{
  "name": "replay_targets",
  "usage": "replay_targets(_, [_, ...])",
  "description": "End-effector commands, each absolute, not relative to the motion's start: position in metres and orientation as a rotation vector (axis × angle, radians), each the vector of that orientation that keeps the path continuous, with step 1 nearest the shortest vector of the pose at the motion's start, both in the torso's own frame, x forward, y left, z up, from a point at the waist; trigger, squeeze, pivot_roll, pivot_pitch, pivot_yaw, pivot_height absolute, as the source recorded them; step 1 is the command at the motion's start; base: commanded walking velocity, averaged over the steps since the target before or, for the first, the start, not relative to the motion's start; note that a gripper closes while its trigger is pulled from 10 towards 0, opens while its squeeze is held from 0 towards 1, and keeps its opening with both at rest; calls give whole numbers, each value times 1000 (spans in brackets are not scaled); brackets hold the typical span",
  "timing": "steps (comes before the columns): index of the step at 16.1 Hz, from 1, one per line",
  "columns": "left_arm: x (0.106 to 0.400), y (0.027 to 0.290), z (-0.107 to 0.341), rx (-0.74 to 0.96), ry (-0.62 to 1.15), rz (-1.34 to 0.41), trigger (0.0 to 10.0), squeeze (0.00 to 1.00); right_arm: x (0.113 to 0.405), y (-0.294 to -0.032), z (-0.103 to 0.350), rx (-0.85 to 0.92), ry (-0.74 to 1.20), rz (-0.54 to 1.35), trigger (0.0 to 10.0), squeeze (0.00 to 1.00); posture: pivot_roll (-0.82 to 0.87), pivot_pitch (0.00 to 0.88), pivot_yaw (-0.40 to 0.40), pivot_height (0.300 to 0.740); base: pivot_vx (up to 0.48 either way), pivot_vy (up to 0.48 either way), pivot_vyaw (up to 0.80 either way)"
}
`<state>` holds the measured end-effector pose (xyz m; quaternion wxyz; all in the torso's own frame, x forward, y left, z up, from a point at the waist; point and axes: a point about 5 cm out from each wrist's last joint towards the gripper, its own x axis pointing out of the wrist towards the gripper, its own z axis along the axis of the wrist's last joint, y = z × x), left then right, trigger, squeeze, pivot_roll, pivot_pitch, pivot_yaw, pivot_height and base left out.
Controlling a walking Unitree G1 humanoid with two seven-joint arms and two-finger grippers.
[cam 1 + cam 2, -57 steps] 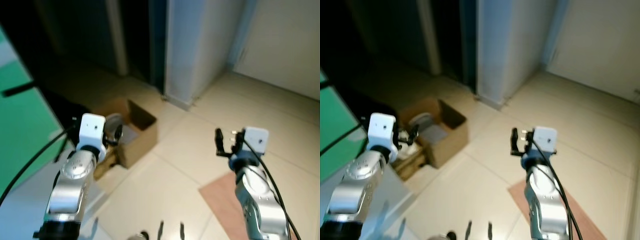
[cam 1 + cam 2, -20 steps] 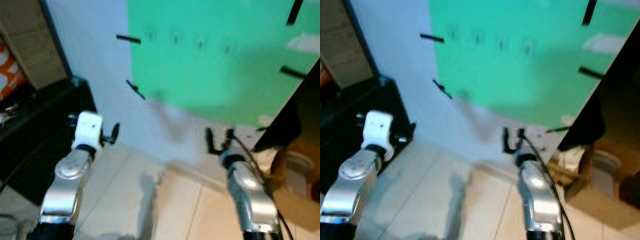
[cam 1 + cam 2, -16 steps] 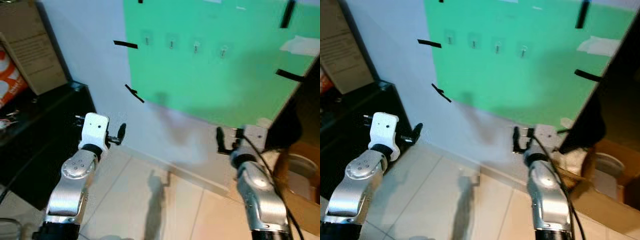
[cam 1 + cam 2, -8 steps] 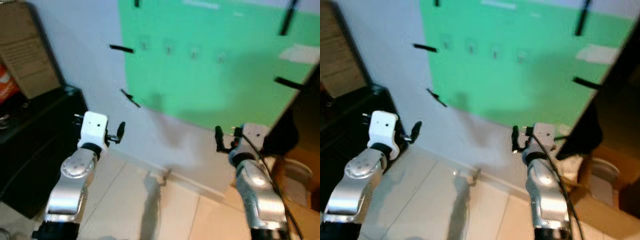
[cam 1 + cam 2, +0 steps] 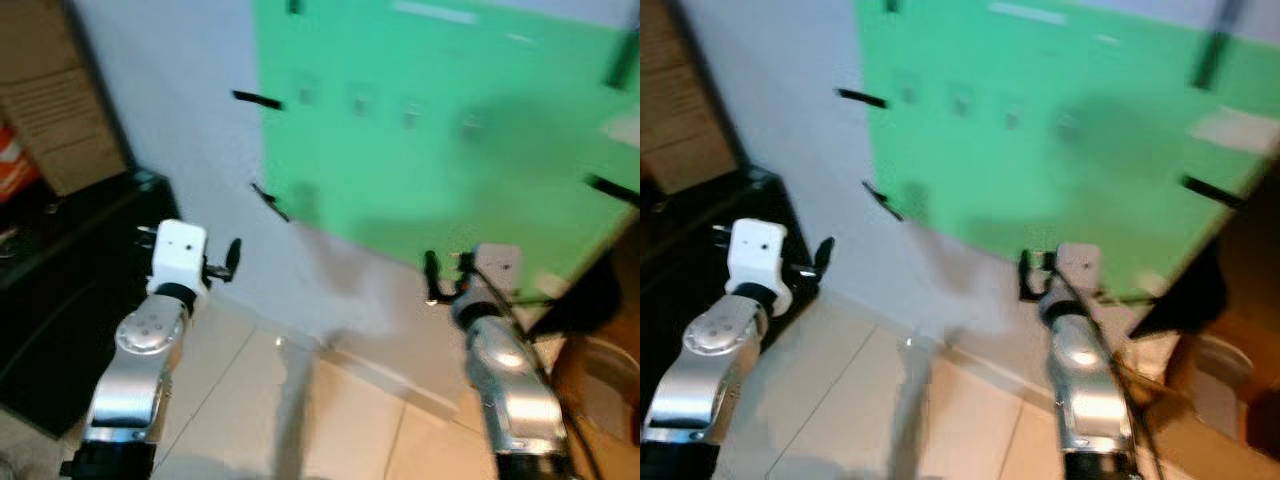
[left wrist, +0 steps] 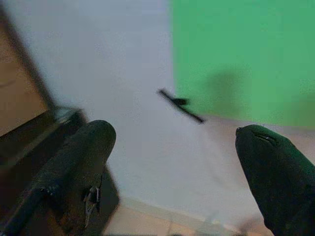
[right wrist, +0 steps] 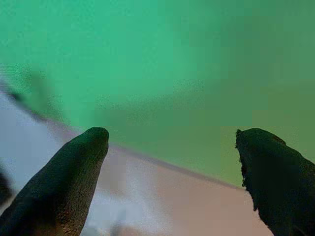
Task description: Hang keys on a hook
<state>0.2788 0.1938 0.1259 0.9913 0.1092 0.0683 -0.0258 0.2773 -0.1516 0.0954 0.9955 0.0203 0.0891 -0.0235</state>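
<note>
4 hooks (image 5: 410,117) on green board (image 5: 480,180), above right claw (image 5: 445,277)

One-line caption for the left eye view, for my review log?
Both arms raised before a green sheet taped to a pale wall, left gripper and right gripper below a blurred row of hooks.

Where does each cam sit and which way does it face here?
Left eye, right eye: head stereo pair, facing the green sheet on the wall with its row of hooks; both silver arms show.
Left wrist: along the open left gripper toward wall and sheet edge.
Right wrist: along the open right gripper at the sheet's lower edge.
Shared: the green sheet, in all four views.
</note>
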Motion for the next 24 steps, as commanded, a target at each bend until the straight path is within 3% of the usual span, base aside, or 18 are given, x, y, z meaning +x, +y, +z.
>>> replay_targets(1, [279, 193, 127, 227, 128, -52, 10000, 0, 277, -159, 96, 15, 169, -83, 10000, 1000, 10, 0, -30, 740, 304, 0, 800])
replay_targets(6, [277, 191, 128, 232, 124, -73, 10000, 20, 279, -147, 100, 44, 143, 0, 10000, 1000, 22, 0, -39, 740, 300, 0, 741])
replay_targets(10, [276, 191, 127, 245, 130, -93, 10000, 55, 280, -151, 98, 22, 147, -40, 10000, 1000, 26, 0, -46, 740, 122, 0, 0])
replay_targets(12, [275, 190, 127, 234, 139, -99, 10000, 118, 281, -155, 97, 32, 152, -69, 10000, 1000, 25, 0, -49, 740, 266, 0, 0])
replay_targets(17, [278, 187, 127, 228, 135, -95, 10000, 102, 284, -158, 99, 12, 150, -71, 10000, 1000, 21, 0, -63, 740, 306, 0, 0])
replay_targets(24, [279, 187, 127, 217, 137, -102, 10000, 118, 284, -158, 105, 149, 165, -76, 10000, 1000, 13, 0, -56, 740, 339, 0, 0])
